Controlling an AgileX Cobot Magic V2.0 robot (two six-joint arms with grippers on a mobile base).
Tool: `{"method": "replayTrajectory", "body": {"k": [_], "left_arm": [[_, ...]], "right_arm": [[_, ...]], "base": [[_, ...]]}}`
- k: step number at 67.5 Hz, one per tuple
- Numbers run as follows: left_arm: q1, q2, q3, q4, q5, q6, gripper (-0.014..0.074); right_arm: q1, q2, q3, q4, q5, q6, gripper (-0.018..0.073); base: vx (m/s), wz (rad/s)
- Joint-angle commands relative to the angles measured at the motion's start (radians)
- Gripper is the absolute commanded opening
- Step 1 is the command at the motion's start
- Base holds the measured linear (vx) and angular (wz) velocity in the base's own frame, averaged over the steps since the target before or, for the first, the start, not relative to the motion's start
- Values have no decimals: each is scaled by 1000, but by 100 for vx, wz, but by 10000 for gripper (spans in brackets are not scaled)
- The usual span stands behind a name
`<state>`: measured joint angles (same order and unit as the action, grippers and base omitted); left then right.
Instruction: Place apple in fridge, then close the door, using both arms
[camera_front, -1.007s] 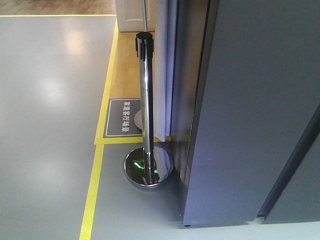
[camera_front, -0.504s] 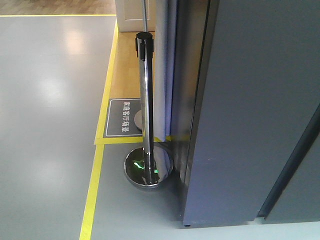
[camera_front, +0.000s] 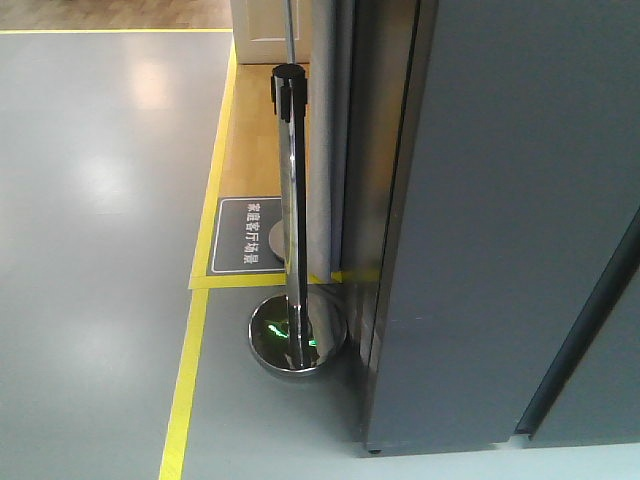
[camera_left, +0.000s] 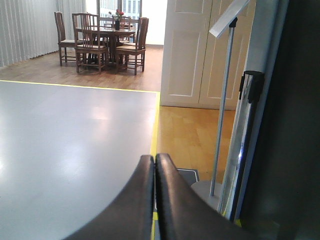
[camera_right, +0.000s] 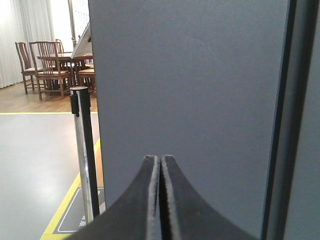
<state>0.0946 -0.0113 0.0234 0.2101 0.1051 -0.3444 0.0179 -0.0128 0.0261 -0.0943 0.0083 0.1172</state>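
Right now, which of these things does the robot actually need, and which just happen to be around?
Needed for the job:
fridge
left gripper, shut
right gripper, shut

Just around:
chrome barrier post
floor sign
yellow floor tape
dining table and chairs

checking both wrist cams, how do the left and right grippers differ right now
The left gripper faces open grey floor and a distant dining set; the right gripper faces the fridge's flat dark grey panel. The chrome post stands right of the left gripper, left of the right. Both are shut and empty.
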Motion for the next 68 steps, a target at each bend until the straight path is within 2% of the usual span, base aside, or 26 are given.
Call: {"method": "replayTrajectory", "body": {"k": [1,68], "left_arm": [[-6,-16,29,1,-72,0,-5],[-6,-16,29,1,-72,0,-5]], "right_arm": [[-6,-7,2,5,-78,-1,-5],[-6,-7,2,5,-79,-4,-5]], "base": [[0,0],[0,0]]}}
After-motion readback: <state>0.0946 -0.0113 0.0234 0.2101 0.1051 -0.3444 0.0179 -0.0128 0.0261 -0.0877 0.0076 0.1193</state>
